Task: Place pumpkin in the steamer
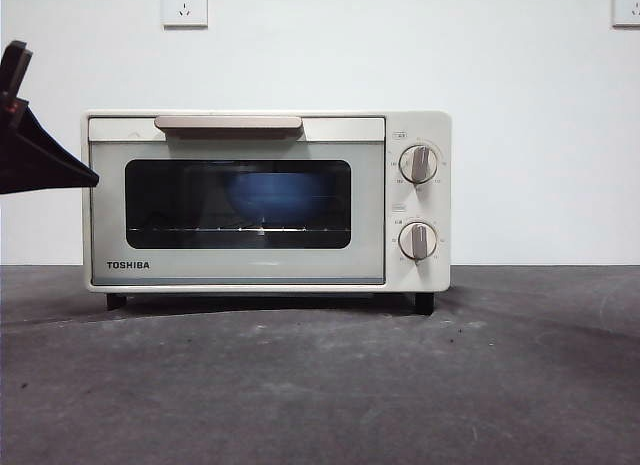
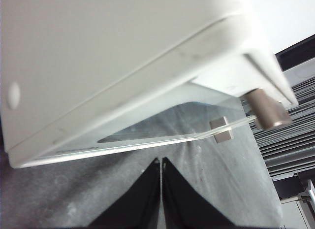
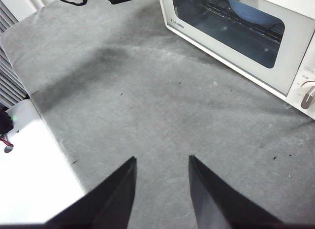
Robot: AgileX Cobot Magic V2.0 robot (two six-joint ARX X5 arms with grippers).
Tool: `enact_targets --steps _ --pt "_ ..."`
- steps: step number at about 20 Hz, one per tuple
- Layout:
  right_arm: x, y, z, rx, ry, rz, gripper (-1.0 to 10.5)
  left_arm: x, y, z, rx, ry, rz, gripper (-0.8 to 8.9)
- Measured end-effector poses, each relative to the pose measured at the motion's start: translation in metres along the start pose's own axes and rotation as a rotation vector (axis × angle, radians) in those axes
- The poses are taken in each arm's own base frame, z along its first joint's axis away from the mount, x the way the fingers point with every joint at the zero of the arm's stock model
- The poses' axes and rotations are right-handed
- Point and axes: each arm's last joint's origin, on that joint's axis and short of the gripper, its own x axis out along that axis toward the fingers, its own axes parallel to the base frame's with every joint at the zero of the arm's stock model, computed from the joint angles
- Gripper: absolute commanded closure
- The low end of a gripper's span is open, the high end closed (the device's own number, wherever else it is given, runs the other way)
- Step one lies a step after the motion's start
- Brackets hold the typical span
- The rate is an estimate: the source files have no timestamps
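Note:
The steamer (image 1: 265, 200) is a cream-white TOSHIBA oven standing at the middle of the table with its door shut. The pumpkin is not in view in any frame; through the dark window only a blue bowl (image 1: 280, 195) shows inside. My left gripper (image 1: 85, 175) is shut and empty, its tip beside the steamer's left side near the door edge. In the left wrist view the shut gripper (image 2: 161, 164) points at the steamer's (image 2: 108, 56) side and glass door edge. My right gripper (image 3: 162, 160) is open and empty above the table in front of the steamer (image 3: 246, 37).
Grey table mat (image 1: 320, 385) in front of the steamer. Bar handle (image 1: 228, 125) along the door top, two knobs (image 1: 418, 165) at the right. A white surface (image 3: 34, 175) borders the mat beside my right gripper. White wall behind.

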Motion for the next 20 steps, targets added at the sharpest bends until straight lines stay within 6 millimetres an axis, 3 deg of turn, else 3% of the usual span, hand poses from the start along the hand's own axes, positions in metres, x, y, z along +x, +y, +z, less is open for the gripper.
enact_targets --steps 4,10,20 --pt "0.0 0.0 0.0 0.0 0.0 0.0 7.8 -0.007 -0.021 0.002 0.038 -0.014 0.001 7.99" --pt "0.0 0.0 0.0 0.0 -0.001 0.0 7.8 -0.024 -0.071 -0.004 0.156 -0.045 0.046 7.99" --pt "0.0 -0.001 0.002 0.004 -0.022 -0.029 7.8 -0.058 -0.155 -0.045 0.425 0.013 0.216 7.99"
